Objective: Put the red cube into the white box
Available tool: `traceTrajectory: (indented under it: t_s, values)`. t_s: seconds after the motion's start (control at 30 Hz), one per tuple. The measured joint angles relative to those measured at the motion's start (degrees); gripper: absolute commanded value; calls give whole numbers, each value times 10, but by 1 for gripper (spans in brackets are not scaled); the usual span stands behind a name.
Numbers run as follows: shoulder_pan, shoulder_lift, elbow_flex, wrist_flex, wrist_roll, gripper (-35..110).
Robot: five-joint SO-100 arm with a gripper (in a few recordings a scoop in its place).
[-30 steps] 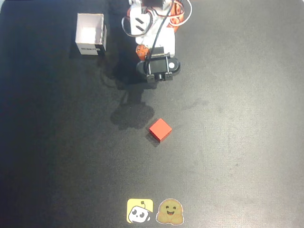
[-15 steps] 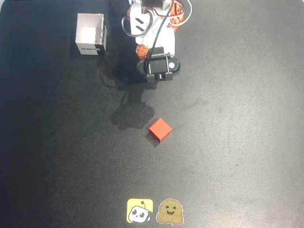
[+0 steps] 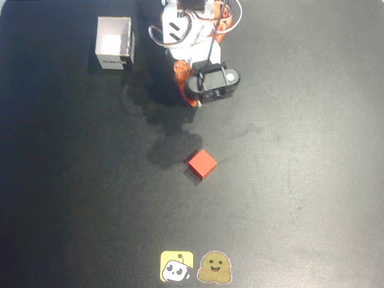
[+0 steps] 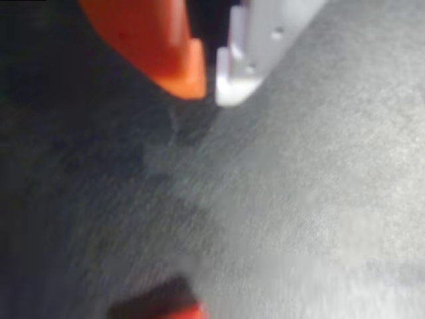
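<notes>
The fingers (image 4: 210, 83) are seen nearly pinched together with nothing between them, so they'd need to be spread wide before the reach is finished. The red cube (image 3: 202, 164) is parked mid-worktop (image 3: 312, 180), well apart from the white box (image 3: 114, 43) up in the overhead view's top-left corner. No real long axis on a cube, but it's sat rotated, corners pointing up and down the overhead view, so the wrist should probably be twisted until flat faces get squeezed.

Bright red cube (image 3: 202, 164), white box (image 3: 114, 43) with a dark label, black desk (image 3: 312, 150), hand (image 4: 209, 83) is orange on one finger, white on the other.
</notes>
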Motion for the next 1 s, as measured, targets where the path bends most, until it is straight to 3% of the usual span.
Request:
traceTrajectory:
  t_s: [0.5, 0.87, 1.0]
  values:
    - [-38, -585, -403, -53, -104, 0]
    - [-47, -777, -508, -105, -133, 1]
    - [-46, -789, -523, -105, -132, 12]
